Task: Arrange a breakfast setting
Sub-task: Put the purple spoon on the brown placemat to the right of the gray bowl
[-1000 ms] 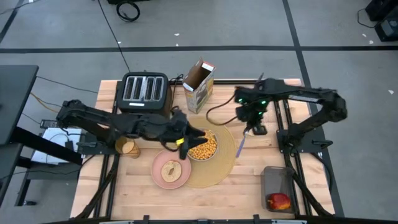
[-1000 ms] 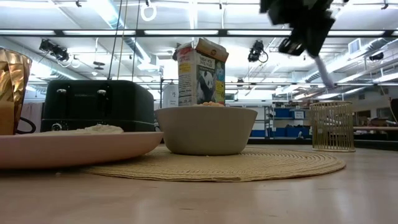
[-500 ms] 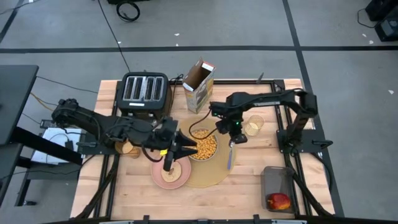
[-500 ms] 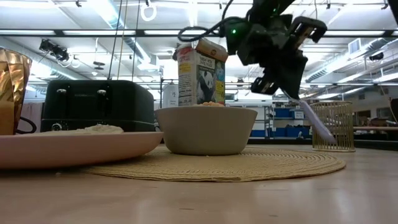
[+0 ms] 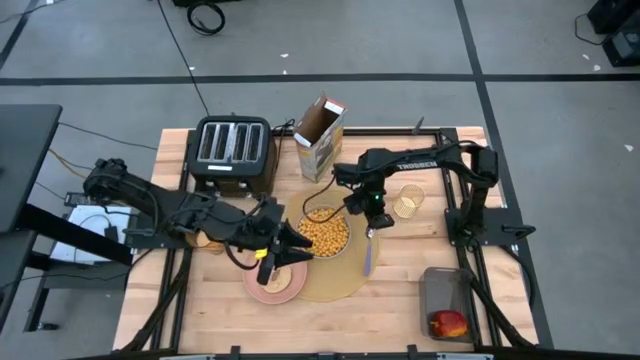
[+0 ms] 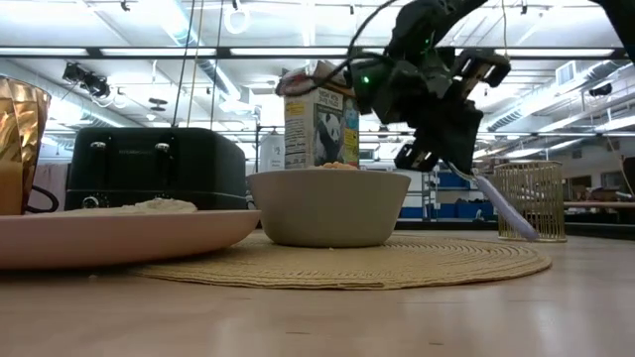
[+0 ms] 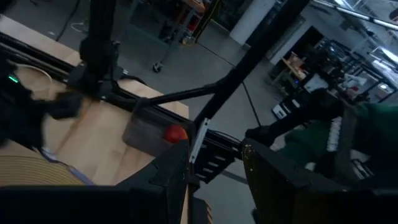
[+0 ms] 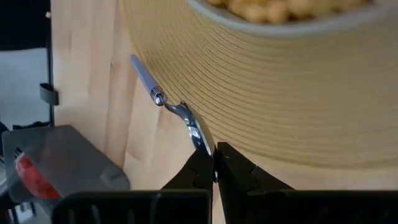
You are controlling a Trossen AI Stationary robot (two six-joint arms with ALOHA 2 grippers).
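Note:
The tan placemat [image 5: 340, 272] carries the pale grey bowl [image 5: 326, 233], full of cereal. The pink plate [image 5: 262, 289] with the round bread piece [image 6: 139, 206] lies at the placemat's left. My right gripper [image 5: 372, 227] is shut on the metal spoon [image 5: 368, 256] beside the bowl's right side, over the placemat's right edge. My left gripper [image 5: 296, 251] is open and empty above the plate. The amber cup [image 6: 20, 139] stands left of the plate. The red apple [image 5: 448, 323] lies in a grey container at the near right. My right gripper pinches the spoon's metal bowl end [image 8: 200, 140] between its two fingertips. The fingers slant down from above. The spoon hangs tilted below them, its pale handle [image 6: 508, 210] pointing down toward the table's near edge. Whether the handle's tip touches the placemat I cannot tell.
A black toaster [image 5: 232, 150] and an open cereal carton [image 5: 320, 135] stand at the far side. A gold wire cup [image 5: 407, 203] stands right of the bowl. Bare wood lies at the near left and near middle.
My right gripper has carried the spoon from the far right toward the table's left and down, to the bowl's right side; the spoon now hangs low over the placemat's edge. My left gripper has drawn back from the bowl toward the near edge, over the pink plate.

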